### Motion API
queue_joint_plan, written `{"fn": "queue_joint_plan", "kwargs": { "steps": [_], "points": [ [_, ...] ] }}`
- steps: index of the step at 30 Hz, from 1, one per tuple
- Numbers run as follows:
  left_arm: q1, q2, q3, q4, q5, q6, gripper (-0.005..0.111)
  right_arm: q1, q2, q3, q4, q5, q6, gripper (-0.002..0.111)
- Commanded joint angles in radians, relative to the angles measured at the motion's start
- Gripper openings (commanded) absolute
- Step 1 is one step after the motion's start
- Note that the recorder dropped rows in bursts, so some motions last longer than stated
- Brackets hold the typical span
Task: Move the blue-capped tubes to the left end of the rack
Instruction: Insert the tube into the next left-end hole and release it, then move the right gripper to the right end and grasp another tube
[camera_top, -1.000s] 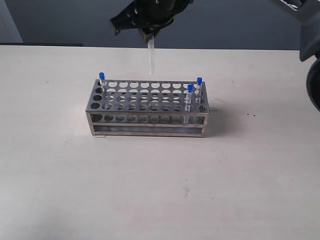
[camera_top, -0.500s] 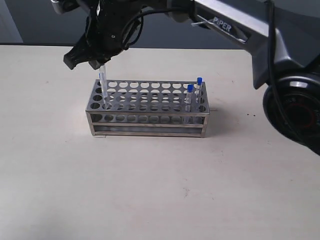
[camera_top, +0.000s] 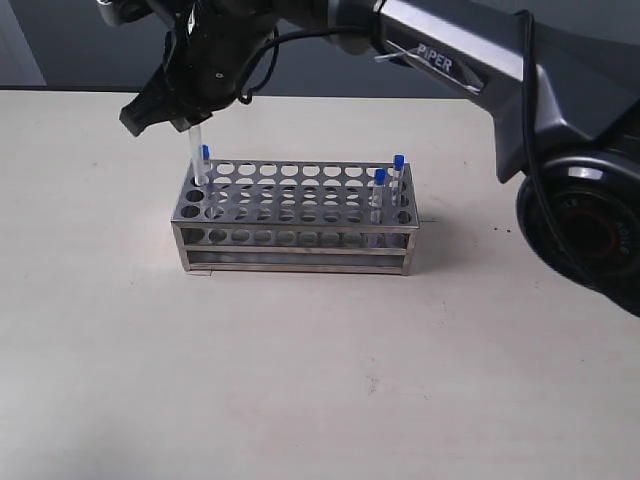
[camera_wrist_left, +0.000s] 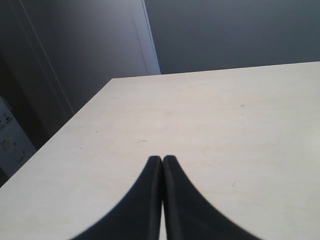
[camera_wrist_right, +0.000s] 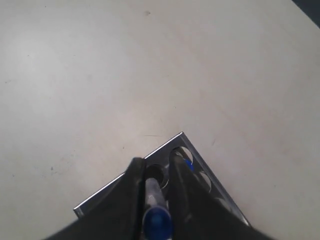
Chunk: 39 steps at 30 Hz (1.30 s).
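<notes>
The right claw (camera_top: 188, 115) reaches across the middle and hangs above the left end of the rack (camera_top: 295, 215). It is clamped on the held tube (camera_top: 195, 140), whose blue cap shows between the two fingers in the right wrist view. That tube hangs almost upright, its long axis running straight down from the claw to the top plate. Its lower tip is at the leftmost column of holes, though the pictures do not show whether it has entered one. The seated tube (camera_top: 204, 152) stands just beside it in the back left corner, so close that cap and glass nearly overlap in the exterior view. The coming move therefore seems to turn on keeping the held tube vertical and over an open hole next to that neighbour, then lowering it along its own axis. A tilt towards the seated tube could knock it or catch the rim of the hole. The back right tube (camera_top: 398, 172) and the front right tube (camera_top: 379, 190) stand at the opposite end of the rack, so roughly half the job looks done. The left claw (camera_wrist_left: 161, 200) has its fingers pressed together on nothing, over bare bench (camera_top: 300, 380), with the rack out of its camera's sight. The right arm is plainly the nearer one.
</notes>
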Motion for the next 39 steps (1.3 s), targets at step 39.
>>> {"fn": "queue_joint_plan", "kwargs": {
  "steps": [39],
  "points": [
    [-0.003,0.003,0.003,-0.003,-0.012,-0.006,0.0,-0.082,-0.158,0.086,-0.35,0.27,0.249,0.04]
  ]
}}
